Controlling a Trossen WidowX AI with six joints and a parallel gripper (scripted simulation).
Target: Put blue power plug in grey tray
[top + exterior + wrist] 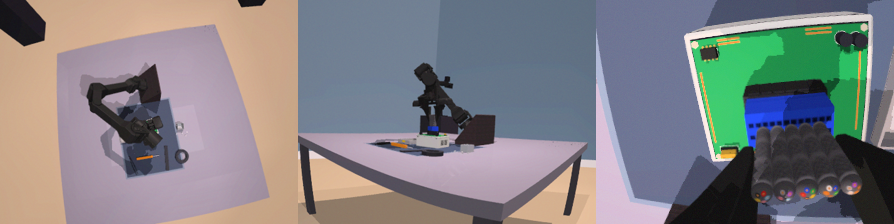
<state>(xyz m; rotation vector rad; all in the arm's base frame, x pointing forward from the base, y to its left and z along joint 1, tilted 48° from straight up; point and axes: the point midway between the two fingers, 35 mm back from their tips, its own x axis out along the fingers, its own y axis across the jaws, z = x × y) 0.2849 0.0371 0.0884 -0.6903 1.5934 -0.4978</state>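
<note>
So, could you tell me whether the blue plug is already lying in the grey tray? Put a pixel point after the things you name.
No, the blue plug (432, 128) (788, 107) is at its black socket (432, 133) (785, 88) on the green circuit board (731, 75).

Dark shadows across green board (761, 65)

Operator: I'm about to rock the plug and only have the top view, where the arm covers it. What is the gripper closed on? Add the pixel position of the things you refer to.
Observer: The wrist view shows the gripper (432, 124) (794, 149) shut on the blue plug (432, 128) (788, 106).

Operator: Has it come free of the board?

Observer: It doesn't look free: the exterior view shows it directly above the black socket (433, 133) (786, 88), with no visible gap.

Operator: Anything attached?

Observer: Yes, a row of five dark grey cables (432, 120) (806, 160).
</note>
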